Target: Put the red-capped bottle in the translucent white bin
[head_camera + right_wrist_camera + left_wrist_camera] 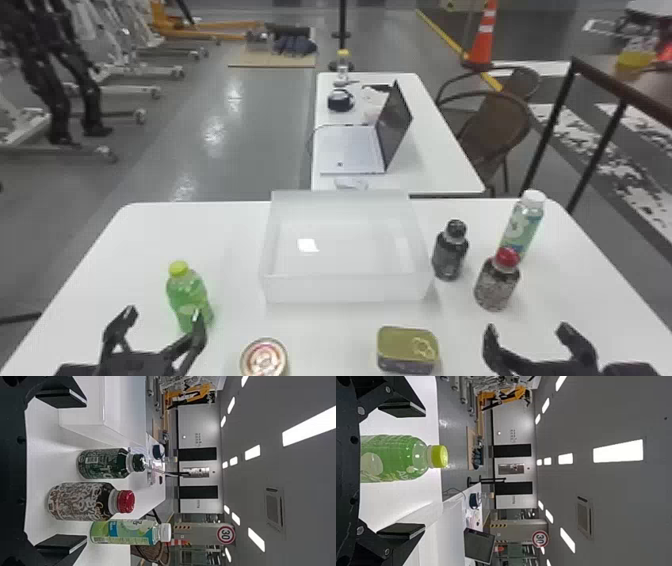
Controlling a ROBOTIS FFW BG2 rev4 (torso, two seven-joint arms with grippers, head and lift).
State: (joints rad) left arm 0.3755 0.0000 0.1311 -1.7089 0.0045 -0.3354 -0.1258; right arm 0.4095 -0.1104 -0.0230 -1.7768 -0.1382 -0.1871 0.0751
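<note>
One translucent white bin [345, 289] sits on the table [150, 235], and nothing lies inside it. Taking it as the centre of a clock seen from the head view, the one red-capped bottle [496, 287] stands upright between 3 and 4 o'clock, outside the bin. It is one of four bottles on this table: the dark-capped bottle [449, 257] is at 3, near the bin wall, the white-capped bottle [522, 227] is farther out at 3, and the green bottle [189, 297] is at 8. All four are upright. There is one round can [264, 359] at 7 and one flat tin [407, 350] with a ring pull at 5.

Two grippers are here. The left gripper [164, 314], at 8, has its jaws spread, empty; the left wrist view shows the green bottle in line with the gap, clear of both. The right gripper [527, 328], at 4, also has its jaws apart and empty.

The table top is plain white with rounded corners. At 12, a second white table [440, 160] carries one open laptop [350, 150]. On the grey floor, one orange cone [484, 37] stands at 1, and a brown chair [500, 125] at 2.
</note>
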